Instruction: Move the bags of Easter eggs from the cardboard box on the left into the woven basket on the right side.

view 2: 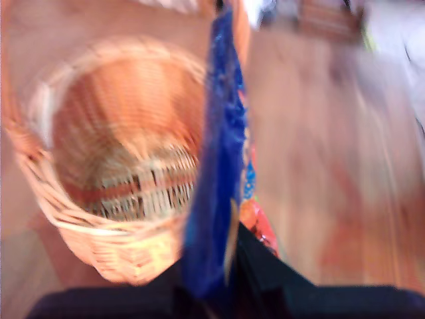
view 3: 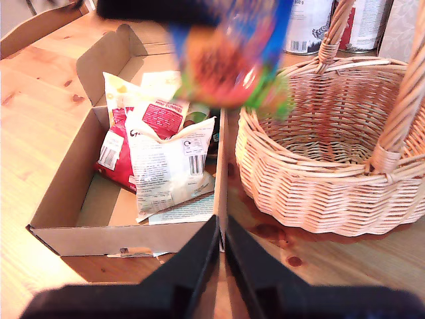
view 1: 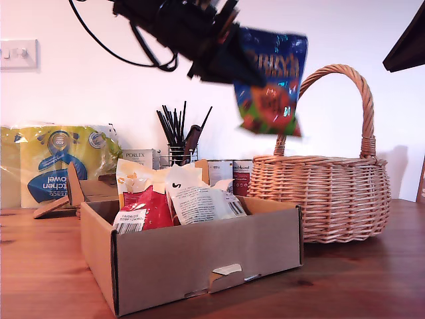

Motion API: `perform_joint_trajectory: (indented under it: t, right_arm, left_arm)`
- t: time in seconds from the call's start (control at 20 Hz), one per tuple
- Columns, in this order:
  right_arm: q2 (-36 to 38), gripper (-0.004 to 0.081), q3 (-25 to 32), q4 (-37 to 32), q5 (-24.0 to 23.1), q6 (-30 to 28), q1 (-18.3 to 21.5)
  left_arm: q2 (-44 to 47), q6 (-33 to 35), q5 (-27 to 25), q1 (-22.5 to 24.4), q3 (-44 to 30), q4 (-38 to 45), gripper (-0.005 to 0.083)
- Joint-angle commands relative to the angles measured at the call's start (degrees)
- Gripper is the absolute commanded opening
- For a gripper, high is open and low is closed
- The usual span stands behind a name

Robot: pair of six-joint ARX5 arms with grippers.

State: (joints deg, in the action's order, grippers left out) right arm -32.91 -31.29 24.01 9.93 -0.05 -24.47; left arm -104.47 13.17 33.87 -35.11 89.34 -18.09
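So, snapshot:
first end effector: my first gripper, upper centre of the exterior view, was clamped on the top edge of the dark blue bag; bag hung in the air between the cardboard box and the woven basket, just by the basket handle.
first wrist view: blurred; blue bag hung edge-on beside the basket opening.
second end effector: my second gripper had its fingers closed together, nothing between them, above the counter in front of box and basket.
box contents: red bag and white bag lay inside.
basket: interior looked bare in the second wrist view.
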Motion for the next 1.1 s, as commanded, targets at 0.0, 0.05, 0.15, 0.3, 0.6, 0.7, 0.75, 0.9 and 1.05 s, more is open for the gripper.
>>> perform_joint_trajectory:
  t: [0.0,0.05,0.15,0.3,0.6,0.7,0.75,0.9,1.05]
  right_arm:
    - [0.1,-0.0013,-0.5,-0.3,0.0,0.0,-0.3]
    - [0.1,-0.0013,-0.5,-0.3,0.0,0.0,-0.3]
    - [0.1,-0.0013,-0.5,-0.4,0.0,0.0,-0.3]
    - [0.1,-0.0013,-0.5,-0.5,0.0,0.0,-0.3]
    - [0.1,-0.0013,-0.5,-0.4,0.0,0.0,-0.3]
    - [0.1,-0.0013,-0.5,-0.3,0.0,0.0,-0.3]
    - [0.1,-0.0013,-0.5,-0.3,0.0,0.0,-0.3]
    - [0.1,-0.0013,-0.5,-0.4,0.0,0.0,-0.3]
    - [0.1,-0.0013,-0.5,-0.5,0.0,0.0,-0.3]
  left_arm:
    - [-1.7,-3.9,-1.0,0.1,-0.4,4.7,-0.0024]
    - [-2.0,-5.3,-2.0,0.1,-0.4,6.4,-0.0024]
    - [-3.5,-6.3,-3.4,0.1,-0.4,8.6,-0.0024]
    - [-8.2,-11.5,-3.6,-0.7,-0.4,14.5,-0.0024]
    - [-15.0,-21.8,-5.2,-3.0,-0.4,22.8,-0.0024]
    - [-15.2,-22.1,-5.2,-3.6,-0.4,20.1,-0.0024]
    - [-15.2,-21.7,-5.0,-3.9,-0.4,18.6,-0.0024]
    - [-15.2,-21.8,-1.9,-4.0,-0.4,16.4,-0.0024]
    - [-15.2,-22.6,-2.0,-4.0,-0.4,15.4,0.0026]
